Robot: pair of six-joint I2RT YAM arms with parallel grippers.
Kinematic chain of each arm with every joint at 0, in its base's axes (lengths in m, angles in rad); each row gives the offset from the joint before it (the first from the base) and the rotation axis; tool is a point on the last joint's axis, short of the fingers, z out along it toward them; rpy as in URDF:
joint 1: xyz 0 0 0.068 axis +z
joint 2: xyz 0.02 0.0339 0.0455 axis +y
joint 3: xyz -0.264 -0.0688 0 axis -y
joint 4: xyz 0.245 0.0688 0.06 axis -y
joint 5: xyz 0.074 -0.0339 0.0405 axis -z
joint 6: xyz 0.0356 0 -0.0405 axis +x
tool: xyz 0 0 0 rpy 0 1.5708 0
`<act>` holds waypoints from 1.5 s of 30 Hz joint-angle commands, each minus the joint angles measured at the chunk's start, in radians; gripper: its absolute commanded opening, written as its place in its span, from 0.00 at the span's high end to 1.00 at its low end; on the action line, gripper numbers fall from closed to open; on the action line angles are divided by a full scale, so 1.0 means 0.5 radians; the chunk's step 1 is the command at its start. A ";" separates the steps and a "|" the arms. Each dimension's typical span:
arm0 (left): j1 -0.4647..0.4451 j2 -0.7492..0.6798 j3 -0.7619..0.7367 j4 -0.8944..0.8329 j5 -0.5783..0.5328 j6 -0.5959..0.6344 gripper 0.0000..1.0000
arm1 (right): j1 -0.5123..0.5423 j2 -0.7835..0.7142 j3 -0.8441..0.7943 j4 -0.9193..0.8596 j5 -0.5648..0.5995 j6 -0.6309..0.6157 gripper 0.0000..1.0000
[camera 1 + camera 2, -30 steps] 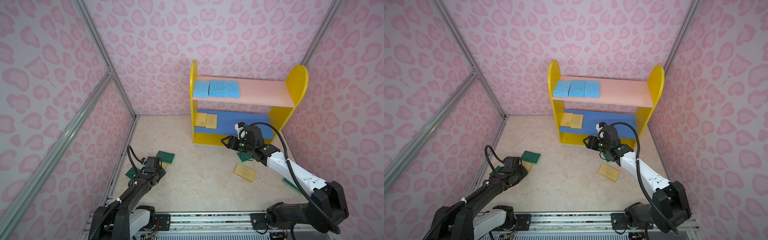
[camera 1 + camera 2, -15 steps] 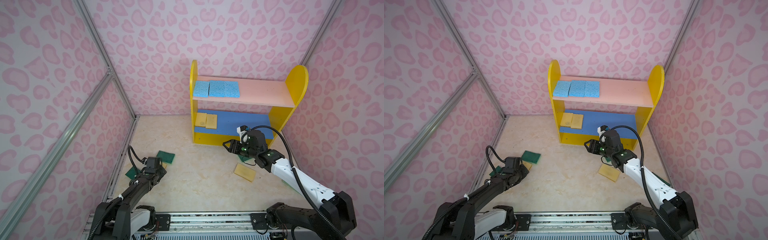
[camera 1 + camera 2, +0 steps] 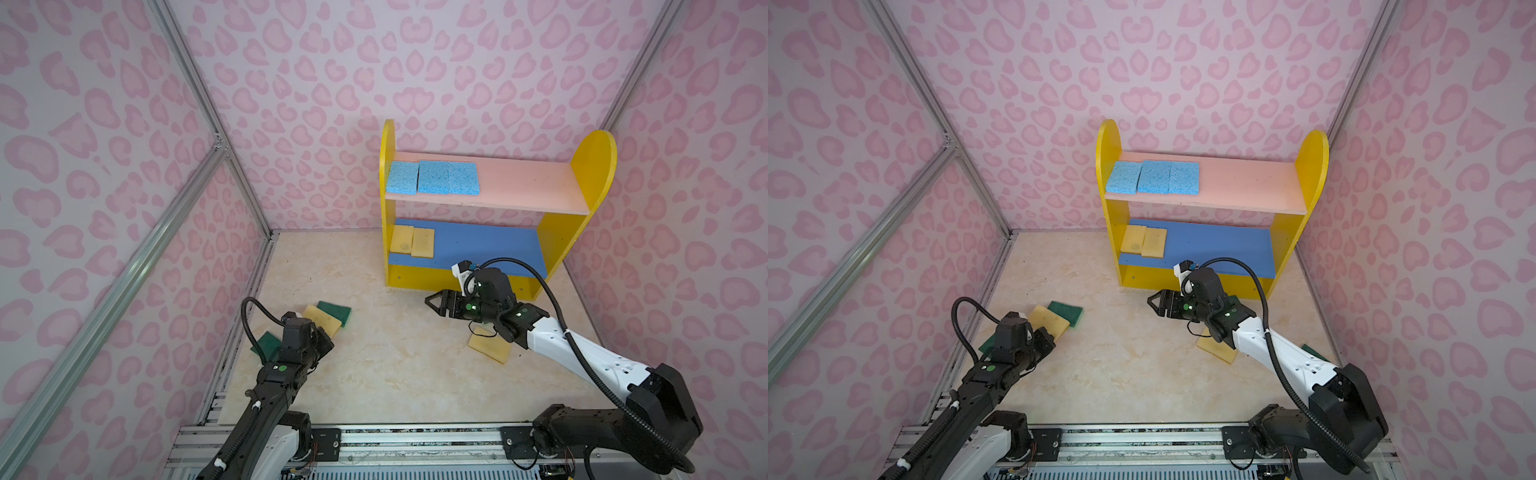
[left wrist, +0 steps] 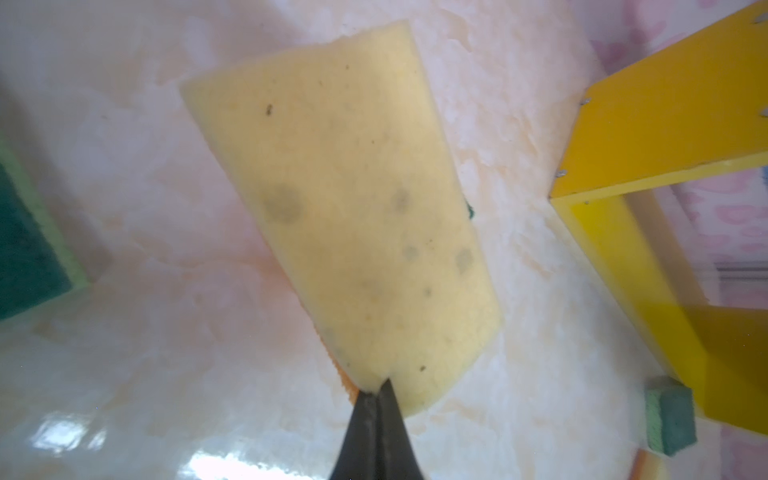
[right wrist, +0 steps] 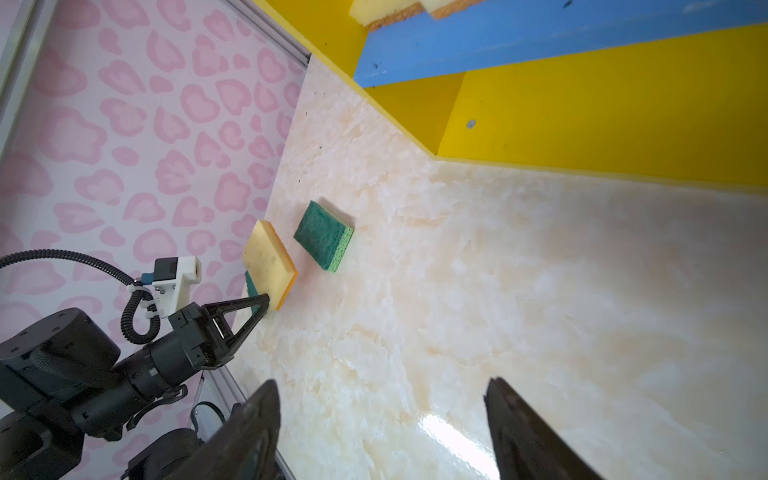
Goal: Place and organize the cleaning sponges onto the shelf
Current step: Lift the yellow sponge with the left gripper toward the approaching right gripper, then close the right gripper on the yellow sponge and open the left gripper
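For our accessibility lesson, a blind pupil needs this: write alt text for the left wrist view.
The left tool, shut, pinches one edge of a yellow sponge, with pale marbled floor behind. A yellow shelf stands beyond, a green sponge by its foot.

- I work in a small robot test box, like in a lab, not a home.
- Pink walls (image 3: 332,62) with heart spots stand close around me.
- Shiny metal bars (image 3: 194,83) hold the walls up.
- My arms sit on a metal rail (image 3: 415,434).
- The floor (image 3: 395,374) is a smooth pale board.
- The shelf (image 3: 594,166) is bright like a toy.
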 commanded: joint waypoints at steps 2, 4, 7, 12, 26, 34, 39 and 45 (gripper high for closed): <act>-0.088 -0.037 0.112 -0.069 0.209 0.016 0.97 | 0.097 0.104 0.004 0.307 -0.113 0.133 0.21; -0.170 -0.005 0.168 -0.055 0.250 -0.004 0.97 | 0.163 0.171 0.032 0.371 -0.132 0.174 0.21; -0.323 0.066 0.244 -0.022 0.258 -0.024 0.97 | 0.234 0.258 0.068 0.466 -0.156 0.228 0.27; -0.501 0.157 0.359 0.031 0.220 -0.090 0.97 | 0.334 0.347 0.115 0.533 -0.129 0.260 0.32; -0.619 0.267 0.535 0.092 0.232 -0.131 0.97 | 0.449 0.518 0.241 0.640 -0.117 0.343 0.38; -0.626 0.246 0.566 0.090 0.258 -0.141 0.96 | 0.452 0.590 0.288 0.664 -0.110 0.364 0.43; -0.632 0.244 0.570 0.090 0.268 -0.146 0.96 | 0.452 0.620 0.324 0.673 -0.120 0.367 0.49; -0.641 0.252 0.572 0.094 0.274 -0.150 0.96 | 0.451 0.650 0.338 0.702 -0.138 0.383 0.58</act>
